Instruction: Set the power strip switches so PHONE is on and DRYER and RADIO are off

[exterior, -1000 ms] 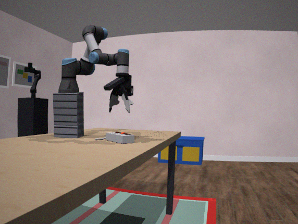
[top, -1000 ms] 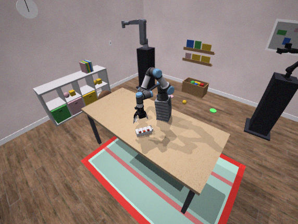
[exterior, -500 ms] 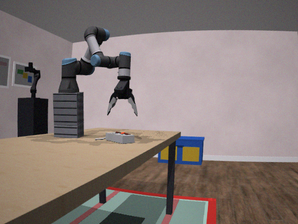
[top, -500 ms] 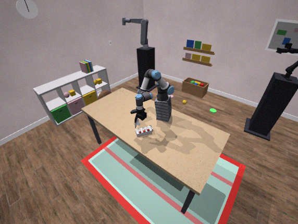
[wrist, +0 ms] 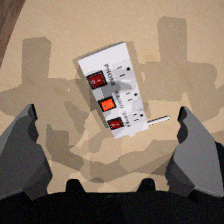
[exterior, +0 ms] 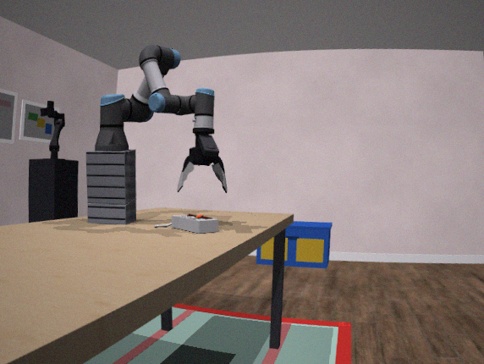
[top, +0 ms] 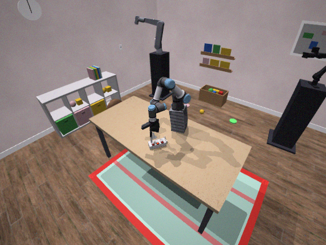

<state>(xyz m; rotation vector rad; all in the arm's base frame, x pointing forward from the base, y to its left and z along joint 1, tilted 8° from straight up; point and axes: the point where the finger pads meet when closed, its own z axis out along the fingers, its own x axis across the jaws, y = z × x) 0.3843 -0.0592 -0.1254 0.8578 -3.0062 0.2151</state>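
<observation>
Fingers of the gripper (exterior: 202, 181) stand wide apart with nothing between them, two tapered grey wedges hanging well above the power strip (wrist: 113, 92). That strip is a flat white rectangular block lying face up on the speckled tan table (top: 211, 171), near its edge, with three square red switches in a row; the middle one (wrist: 107, 104) glows brighter orange than the other two. A short grey cord stub (wrist: 159, 120) pokes from one end. On the floor, a brown open box (top: 213, 97) holds small coloured blocks.
</observation>
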